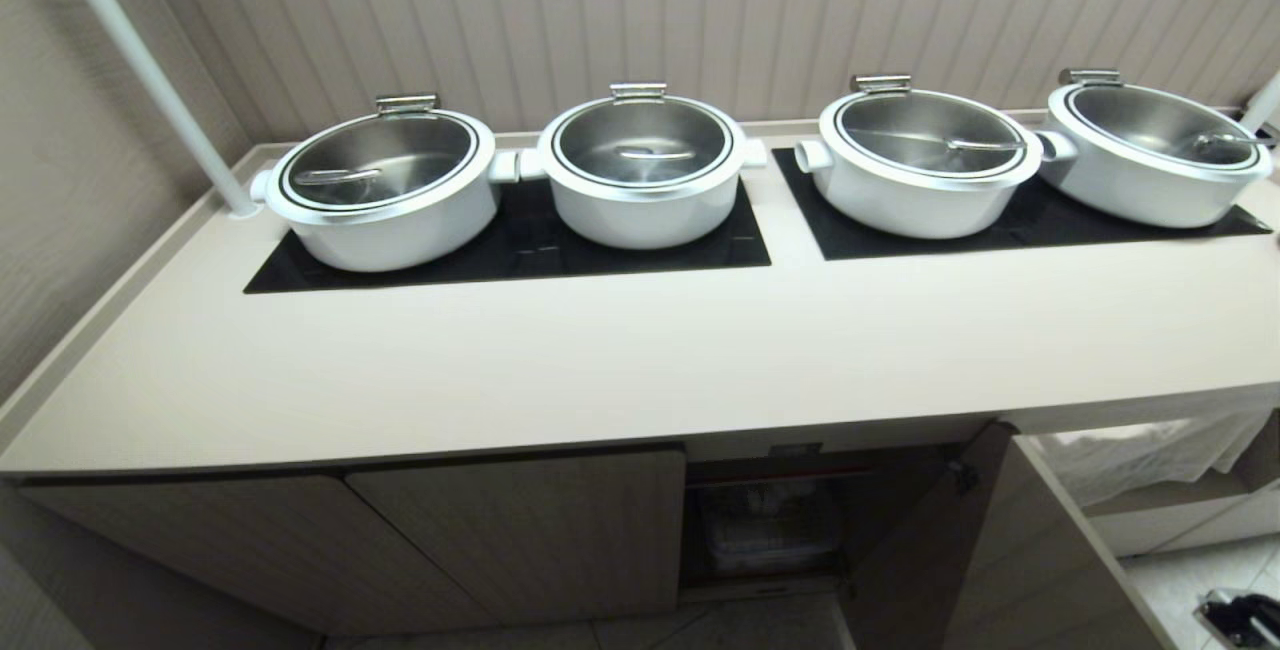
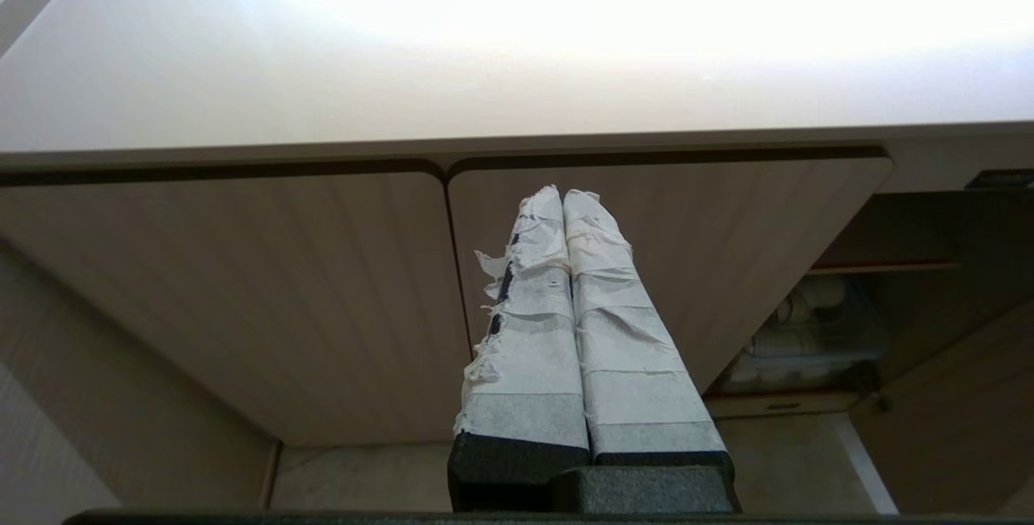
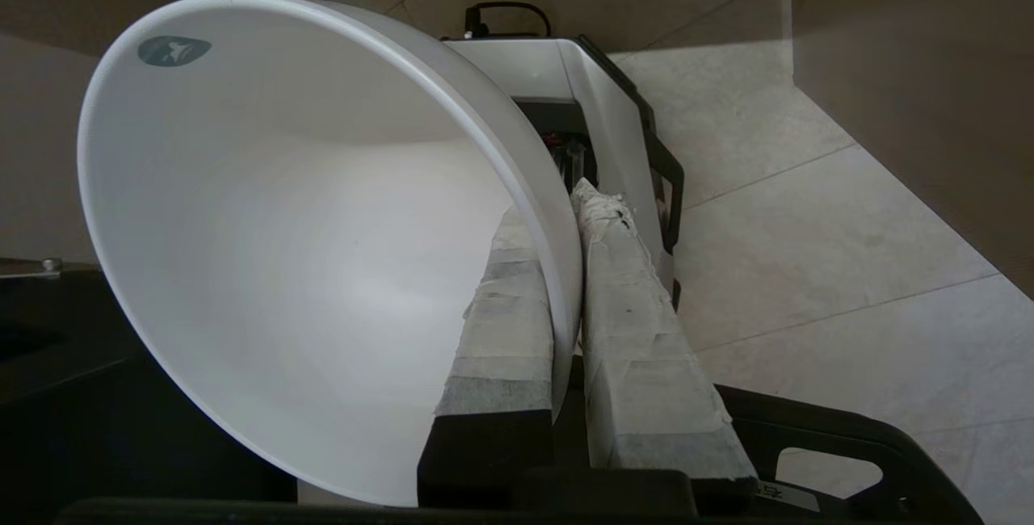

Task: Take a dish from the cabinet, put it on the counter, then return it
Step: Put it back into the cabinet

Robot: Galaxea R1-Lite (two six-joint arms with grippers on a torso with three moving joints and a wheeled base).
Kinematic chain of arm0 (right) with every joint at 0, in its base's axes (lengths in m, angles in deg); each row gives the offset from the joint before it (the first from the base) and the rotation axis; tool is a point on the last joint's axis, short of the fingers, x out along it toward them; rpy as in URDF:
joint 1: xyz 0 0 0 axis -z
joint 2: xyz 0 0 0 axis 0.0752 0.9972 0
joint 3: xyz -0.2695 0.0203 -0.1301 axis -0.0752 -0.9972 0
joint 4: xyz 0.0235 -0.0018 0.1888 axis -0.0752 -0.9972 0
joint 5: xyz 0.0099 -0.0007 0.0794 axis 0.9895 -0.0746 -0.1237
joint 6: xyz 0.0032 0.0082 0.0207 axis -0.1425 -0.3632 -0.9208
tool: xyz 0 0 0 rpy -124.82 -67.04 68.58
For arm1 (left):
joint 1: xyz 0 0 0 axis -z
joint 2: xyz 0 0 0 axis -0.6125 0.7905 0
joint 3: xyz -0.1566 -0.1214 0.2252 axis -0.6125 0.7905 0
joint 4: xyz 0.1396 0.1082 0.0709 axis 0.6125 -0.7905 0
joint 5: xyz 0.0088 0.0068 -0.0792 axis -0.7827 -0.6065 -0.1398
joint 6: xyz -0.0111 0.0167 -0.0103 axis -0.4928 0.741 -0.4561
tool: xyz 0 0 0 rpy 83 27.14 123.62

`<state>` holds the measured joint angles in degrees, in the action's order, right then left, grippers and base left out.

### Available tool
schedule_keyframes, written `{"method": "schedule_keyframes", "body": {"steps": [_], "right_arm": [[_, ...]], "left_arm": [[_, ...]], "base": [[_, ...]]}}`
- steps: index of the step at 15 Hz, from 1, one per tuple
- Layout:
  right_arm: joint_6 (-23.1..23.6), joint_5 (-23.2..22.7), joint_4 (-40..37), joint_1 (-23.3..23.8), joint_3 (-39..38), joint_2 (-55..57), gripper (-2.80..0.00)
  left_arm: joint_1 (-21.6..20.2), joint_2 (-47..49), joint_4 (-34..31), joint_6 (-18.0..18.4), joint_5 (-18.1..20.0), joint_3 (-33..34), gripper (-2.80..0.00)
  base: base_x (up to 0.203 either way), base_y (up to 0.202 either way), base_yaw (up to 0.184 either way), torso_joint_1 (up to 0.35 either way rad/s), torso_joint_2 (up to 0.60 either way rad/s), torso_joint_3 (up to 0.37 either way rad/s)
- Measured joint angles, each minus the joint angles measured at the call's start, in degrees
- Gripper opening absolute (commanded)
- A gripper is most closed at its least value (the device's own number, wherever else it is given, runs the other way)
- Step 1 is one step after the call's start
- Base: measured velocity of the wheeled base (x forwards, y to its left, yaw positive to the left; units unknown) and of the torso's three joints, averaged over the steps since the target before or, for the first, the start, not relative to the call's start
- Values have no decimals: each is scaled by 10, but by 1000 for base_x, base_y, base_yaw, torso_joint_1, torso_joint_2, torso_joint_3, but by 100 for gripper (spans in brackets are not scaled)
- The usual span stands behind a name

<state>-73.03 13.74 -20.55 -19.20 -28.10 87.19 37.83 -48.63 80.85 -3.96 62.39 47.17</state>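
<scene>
**Dish Held at the Rim by the Right Gripper, Below Counter Level**

The right gripper (image 3: pixel 565 218) is pinching the dish (image 3: pixel 307 250) by its wall: one taped finger lies inside the bowl, the other outside, with the rim between them. The dish fills the left and centre of the right wrist view, tipped on its side, above tiled floor. It does not appear in the head view, where the counter (image 1: pixel 600 360) crosses mid-frame and the cabinet (image 1: pixel 770 520) stands open at lower centre, its door swung toward lower right.

The left gripper (image 2: pixel 564 198), lower centre of its own view, has its fingers pressed together on nothing, facing closed doors.

Handling judgement: the dish appears rigid, glazed and smooth, probably light but breakable. A one-point rim grip lets it pivot or slip; set it down foot-first and gently. The rim wall is the practical hold.
</scene>
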Motion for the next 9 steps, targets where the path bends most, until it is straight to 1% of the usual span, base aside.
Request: {"method": "schedule_keyframes", "body": {"steps": [4,9], "right_arm": [[0,-1,1,1,0,0,-280],[0,-1,1,0,0,1,-280]], "left_arm": [[1,0,0,0,-1,0,-280],[2,0,-2,0,-1,0,-280]], "base": [[0,148,-5,2,-2,0],[0,9,-2,1,1,0]]}}
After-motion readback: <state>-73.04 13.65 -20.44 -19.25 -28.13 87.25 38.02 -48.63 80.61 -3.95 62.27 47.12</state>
